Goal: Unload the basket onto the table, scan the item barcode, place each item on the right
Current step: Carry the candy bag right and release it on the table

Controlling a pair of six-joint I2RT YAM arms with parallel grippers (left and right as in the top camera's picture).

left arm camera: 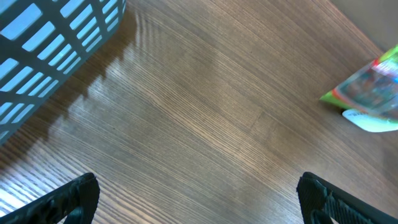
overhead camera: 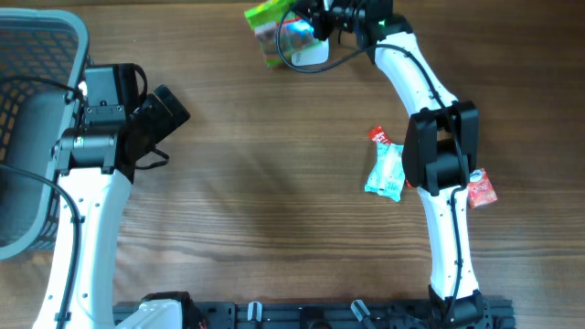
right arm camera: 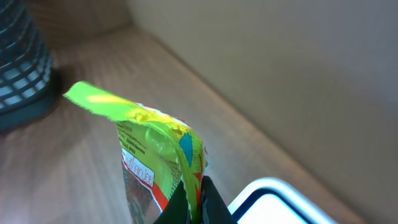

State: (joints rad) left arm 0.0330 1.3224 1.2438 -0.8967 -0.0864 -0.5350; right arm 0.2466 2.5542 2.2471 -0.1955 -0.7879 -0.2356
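- Green and yellow pouch was at the 12 o'clock edge of the wooden table, partly over a white flat object.
- Its green seal strip pointed toward 10 o'clock in the right wrist view.
- The right gripper was clenched on the pouch, with its dark fingers pinching the pouch's edge.
- I could not tell what the white object was. It had a dark rim in the right wrist view.
- The left gripper was released, jaws spread wide with only bare wood between them, on the 9 o'clock side of the table.
- A grey basket stood at 9 to 10 o'clock, just beside the left arm.
- A teal sachet lay at 3 o'clock, beside the right arm.
- A small red packet was at the sachet's 12 o'clock end.
- Another red and white packet lay on the other side of that arm.
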